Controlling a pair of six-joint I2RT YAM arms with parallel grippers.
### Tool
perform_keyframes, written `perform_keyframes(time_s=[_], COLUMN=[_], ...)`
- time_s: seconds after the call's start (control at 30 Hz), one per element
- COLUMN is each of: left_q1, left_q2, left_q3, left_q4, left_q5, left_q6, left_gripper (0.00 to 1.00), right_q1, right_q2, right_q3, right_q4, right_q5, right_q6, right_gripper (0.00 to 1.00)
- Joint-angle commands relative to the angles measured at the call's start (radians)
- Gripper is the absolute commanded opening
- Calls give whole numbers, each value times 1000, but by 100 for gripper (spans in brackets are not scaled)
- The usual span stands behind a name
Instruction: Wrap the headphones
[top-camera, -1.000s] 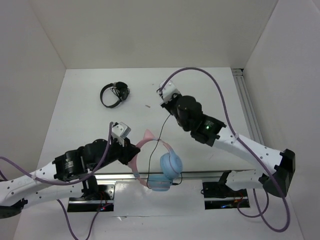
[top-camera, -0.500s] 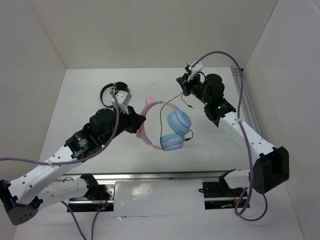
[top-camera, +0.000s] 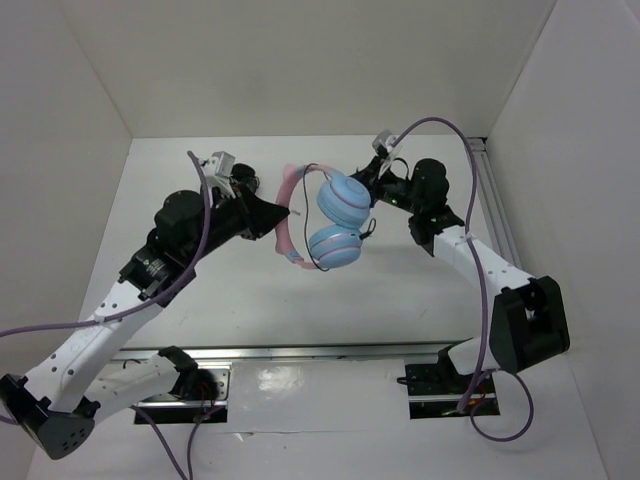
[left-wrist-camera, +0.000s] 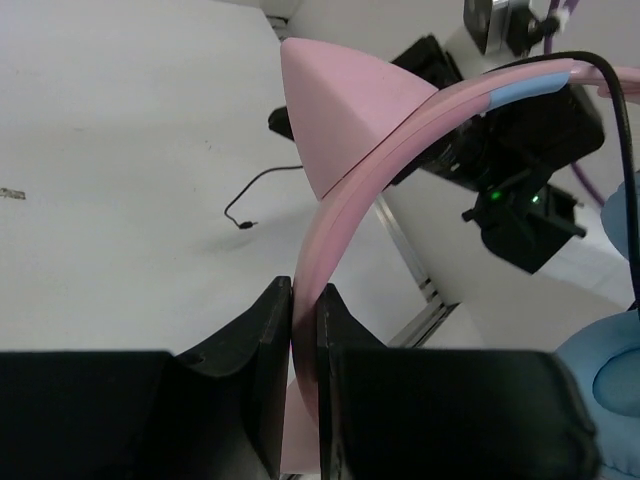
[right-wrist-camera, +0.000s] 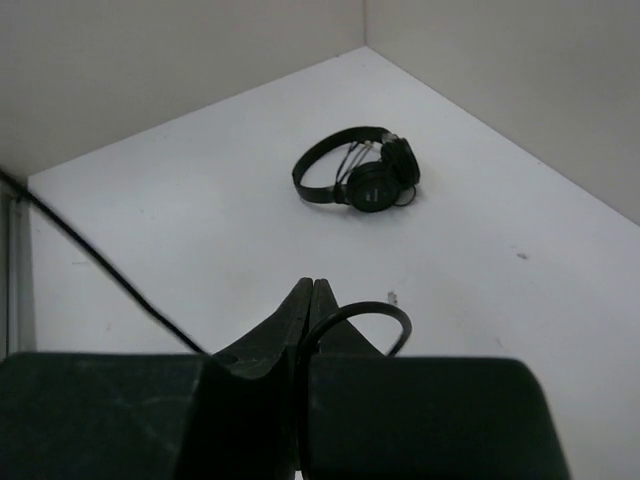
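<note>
White table bears black headphones; left hand grips pink headphones.

White table; black headphones lying on it.

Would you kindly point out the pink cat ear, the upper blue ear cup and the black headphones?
pink cat ear (left-wrist-camera: 345, 110), left wrist view, its flat face.
upper blue ear cup (top-camera: 345, 198), top external view, outer shell.
black headphones (right-wrist-camera: 372, 183), right wrist view, an ear cup.
</note>
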Motion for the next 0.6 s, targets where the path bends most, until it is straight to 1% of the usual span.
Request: perform_keyframes(time_s=[0.0,0.07,0.1,0.17,0.2,0.27,0.33,0.37,0.4,0.47,0.5,0.57], left_q1=[40,49,49,49,49,61,70,70,70,79,89,102], left_q2=[-30,-30,-30,-39,-39,-24,2,26,36,59,86,114], left_q3=[112,153,154,167,167,167,198,227,227,264,302,351], left_q4=[110,63,20,7,-8,-4,-17,-51,-51,-71,-80,-129], left_q5=[48,17,-32,-75,-127,-136,-147,-165,-178,-189,-189,-199], left_q6=[-164,-201,-241,-269,-308,-318,-327,-338,-338,-338,-315,-315], left_gripper=[0,0,0,0,0,0,0,0,0,0,0,0], right_q1=[2,32,66,104,138,163,184,184,184,195,204,204], right_q2=[-36,-48,-61,-73,-82,-82,-82,-68,-55,-55,-55,-55], right_q3=[-9,-23,-37,-66,-90,-120,-147,-147,-147,-147,-156,-169], right_q4=[161,186,195,213,224,278,299,310,319,319,306,296], right_q5=[-113,-113,-101,-59,-48,-30,-30,-45,-56,-68,-68,-53], right_q6=[67,78,78,69,69,81,104,113,128,129,129,129], right_gripper=[0,0,0,0,0,0,0,0,0,0,0,0])
